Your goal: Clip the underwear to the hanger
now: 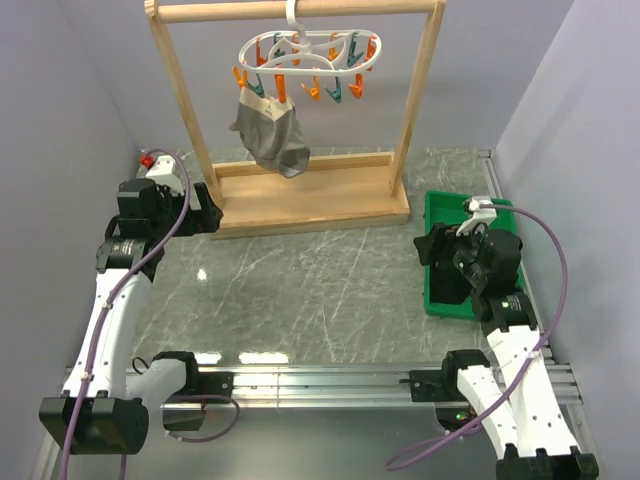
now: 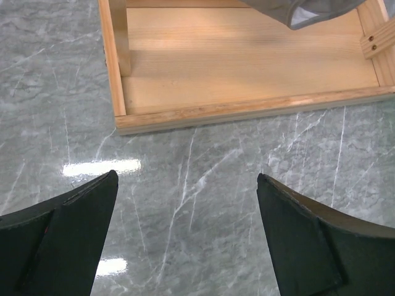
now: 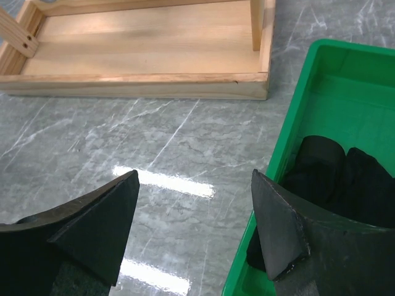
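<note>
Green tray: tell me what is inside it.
Black underwear lies bunched in the green tray, its far end bare. Fingers of the right gripper cover the near corner, so what lies there cannot be seen.

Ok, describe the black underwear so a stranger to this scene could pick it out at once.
Start at the marble table and find the green tray at its right edge. The underwear is the bundled black fabric lying in that tray. The only other garment is grey-beige and hangs from the white peg hanger on the wooden rack.
</note>
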`<state>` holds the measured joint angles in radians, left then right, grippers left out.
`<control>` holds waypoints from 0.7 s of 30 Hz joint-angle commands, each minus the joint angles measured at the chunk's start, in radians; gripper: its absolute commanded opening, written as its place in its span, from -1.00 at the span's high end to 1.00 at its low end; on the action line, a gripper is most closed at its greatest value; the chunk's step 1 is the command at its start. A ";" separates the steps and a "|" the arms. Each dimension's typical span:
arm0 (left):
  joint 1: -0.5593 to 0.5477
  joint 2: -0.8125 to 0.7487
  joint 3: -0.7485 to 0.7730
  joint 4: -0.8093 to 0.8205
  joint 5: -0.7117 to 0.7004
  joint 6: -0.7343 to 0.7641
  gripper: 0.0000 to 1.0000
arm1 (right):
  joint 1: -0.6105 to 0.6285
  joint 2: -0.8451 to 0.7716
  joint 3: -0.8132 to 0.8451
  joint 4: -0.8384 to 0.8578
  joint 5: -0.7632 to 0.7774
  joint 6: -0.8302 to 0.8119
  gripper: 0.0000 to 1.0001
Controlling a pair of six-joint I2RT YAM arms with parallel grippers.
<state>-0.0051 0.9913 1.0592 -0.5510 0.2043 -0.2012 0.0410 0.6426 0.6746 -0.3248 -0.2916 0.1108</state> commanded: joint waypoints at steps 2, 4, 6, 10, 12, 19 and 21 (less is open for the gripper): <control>0.004 0.007 0.038 0.057 0.010 0.011 -0.99 | -0.006 0.038 0.072 0.087 -0.030 -0.016 -0.60; 0.004 0.010 0.073 0.059 0.087 0.023 -0.99 | -0.007 0.068 0.098 0.098 -0.040 -0.019 -0.60; 0.004 0.024 0.102 0.062 0.159 0.025 -0.99 | -0.006 0.091 0.118 0.118 -0.064 -0.028 -0.60; 0.004 0.030 0.159 0.187 0.338 -0.068 -0.99 | -0.004 0.155 0.181 0.173 -0.112 -0.059 -0.58; 0.004 0.018 0.130 0.313 0.378 -0.124 -0.98 | -0.003 0.187 0.203 0.225 -0.130 -0.056 -0.59; -0.206 0.169 0.323 0.528 0.323 -0.041 -0.79 | 0.046 0.247 0.243 0.498 -0.215 -0.006 -0.58; -0.242 0.213 0.378 0.575 0.307 -0.046 -0.72 | 0.074 0.268 0.252 0.569 -0.207 -0.025 -0.58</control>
<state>-0.1944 1.1481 1.3388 -0.1165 0.5198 -0.2890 0.0788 0.8940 0.8658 0.0463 -0.4656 0.0910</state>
